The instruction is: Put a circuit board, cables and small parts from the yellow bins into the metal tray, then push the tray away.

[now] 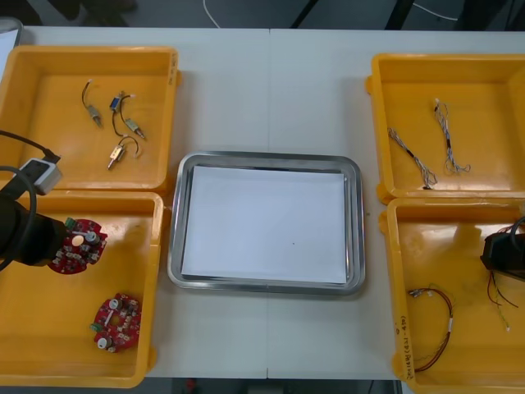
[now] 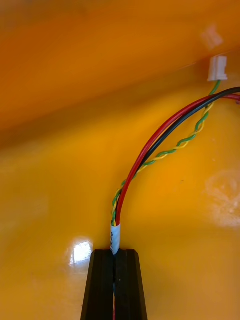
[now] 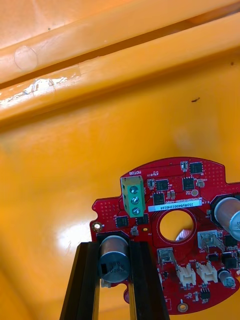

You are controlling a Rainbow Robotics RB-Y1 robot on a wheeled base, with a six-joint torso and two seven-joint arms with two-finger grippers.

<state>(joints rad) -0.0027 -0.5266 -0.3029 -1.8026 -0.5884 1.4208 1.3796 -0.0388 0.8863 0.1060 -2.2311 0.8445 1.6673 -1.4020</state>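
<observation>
The light bench (image 1: 271,82) carried four yellow bins (image 1: 492,74) and, between them, the metal tray (image 1: 174,246), white inside and holding nothing yet. In the near left bin (image 1: 33,345) the left jaws were closed on a silver cylinder (image 3: 114,260) standing on a red circuit board (image 3: 165,195). A second board (image 1: 115,322) lay nearer the robot. In the near right bin (image 1: 467,230) the right jaws were clamped at the white sleeve partway along a red, black and green-yellow cable (image 2: 150,150), whose length ran on from the fingertips. The tray lay to the robot's right of the held board, past one bin wall, and the left jaws looked the nearer to it. Small metal parts (image 1: 119,152) sat untouched in the far left bin (image 1: 49,82).
</observation>
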